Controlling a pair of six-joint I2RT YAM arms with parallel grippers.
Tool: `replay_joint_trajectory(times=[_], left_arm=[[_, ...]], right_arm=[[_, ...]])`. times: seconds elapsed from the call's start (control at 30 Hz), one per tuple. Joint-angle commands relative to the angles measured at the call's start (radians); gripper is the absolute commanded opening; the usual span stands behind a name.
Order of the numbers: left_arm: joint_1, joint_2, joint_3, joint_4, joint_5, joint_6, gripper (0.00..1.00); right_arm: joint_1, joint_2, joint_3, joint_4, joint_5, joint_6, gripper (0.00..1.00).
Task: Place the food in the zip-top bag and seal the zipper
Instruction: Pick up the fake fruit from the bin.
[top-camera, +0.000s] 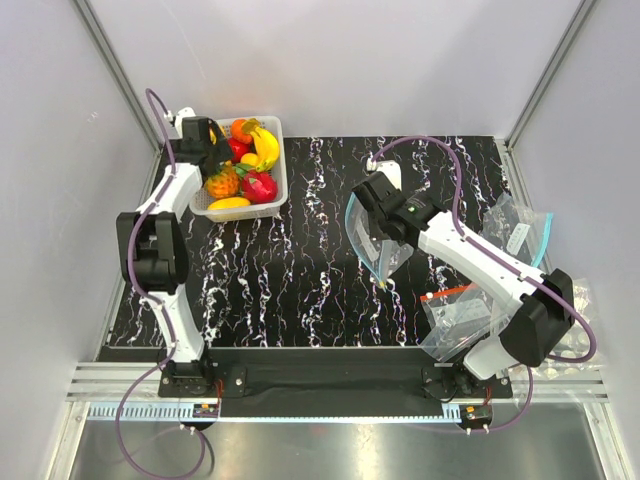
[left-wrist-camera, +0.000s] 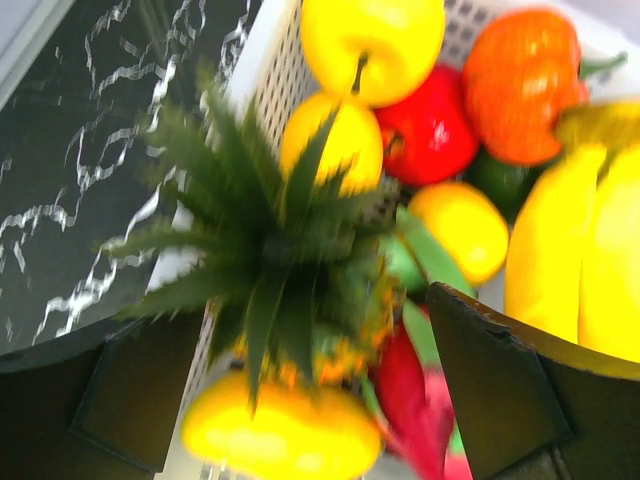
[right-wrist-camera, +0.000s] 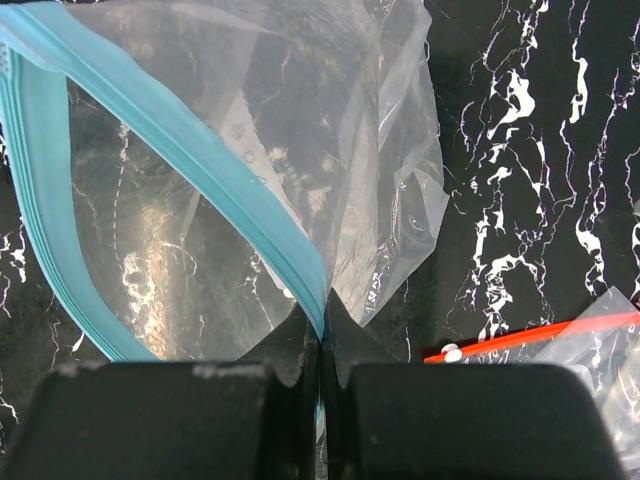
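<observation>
The pineapple (top-camera: 222, 182) lies in a white basket (top-camera: 281, 165) at the back left, with a yellow mango-like fruit (top-camera: 229, 203) and a round orange fruit (top-camera: 243, 127). My left gripper (top-camera: 215, 155) hovers over the basket, open. In the left wrist view the pineapple's green crown (left-wrist-camera: 270, 240) lies between the spread fingers, around my gripper (left-wrist-camera: 310, 345), with the mango (left-wrist-camera: 285, 435) below. My right gripper (top-camera: 385, 245) holds the clear zip-top bag (top-camera: 368, 232) up at mid-table. It (right-wrist-camera: 320, 330) is shut on the teal zipper (right-wrist-camera: 190, 150), and the bag's mouth (right-wrist-camera: 200, 250) gapes open.
The basket also holds a banana (top-camera: 265, 145), a red fruit (top-camera: 259, 186) and others. A clear bag with a red-orange strip (top-camera: 448, 293) lies at the right front, also in the right wrist view (right-wrist-camera: 540, 335). Another clear bag (top-camera: 520, 230) lies at the right edge.
</observation>
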Motion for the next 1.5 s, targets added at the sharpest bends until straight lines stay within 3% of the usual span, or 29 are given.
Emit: replay_joint_trajectory(times=[0.0,0.13,0.17,0.23,0.27,0.4,0.63,0.93,1.2,1.4,1.47], left_arm=[[0.007,0.072,0.136,-0.026,-0.034,0.026,0.97],[0.033,0.105,0.158,-0.019,-0.002,0.020,0.81],[0.037,0.104,0.154,-0.012,0.008,0.020,0.69],[0.050,0.101,0.155,-0.003,0.041,0.016,0.53],[0.056,0.098,0.158,-0.003,0.058,0.012,0.36],[0.069,0.037,0.091,0.081,0.147,0.002,0.19],[0.069,-0.189,-0.115,0.190,0.242,-0.038,0.14],[0.066,-0.434,-0.245,0.223,0.373,-0.037,0.11],[0.060,-0.646,-0.347,0.198,0.419,-0.046,0.06],[0.044,-0.746,-0.455,0.297,0.680,-0.237,0.05],[0.002,-0.781,-0.503,0.337,0.687,-0.286,0.04]], right_arm=[[-0.009,-0.036,0.020,0.035,-0.013,-0.016,0.00],[-0.015,-0.035,0.025,0.029,-0.002,-0.012,0.00],[-0.016,-0.032,0.026,0.028,0.001,-0.007,0.00],[-0.019,-0.033,0.026,0.021,0.010,-0.007,0.00],[-0.021,-0.032,0.026,0.020,0.012,-0.003,0.00],[-0.029,-0.027,0.023,0.017,0.018,-0.001,0.00],[-0.084,0.031,0.068,-0.003,-0.011,0.025,0.00],[-0.099,0.270,0.295,-0.199,0.156,0.122,0.00],[-0.127,0.286,0.290,-0.146,0.055,0.119,0.00],[-0.131,0.280,0.304,-0.138,0.013,0.114,0.00],[-0.131,0.283,0.313,-0.147,0.001,0.115,0.00]])
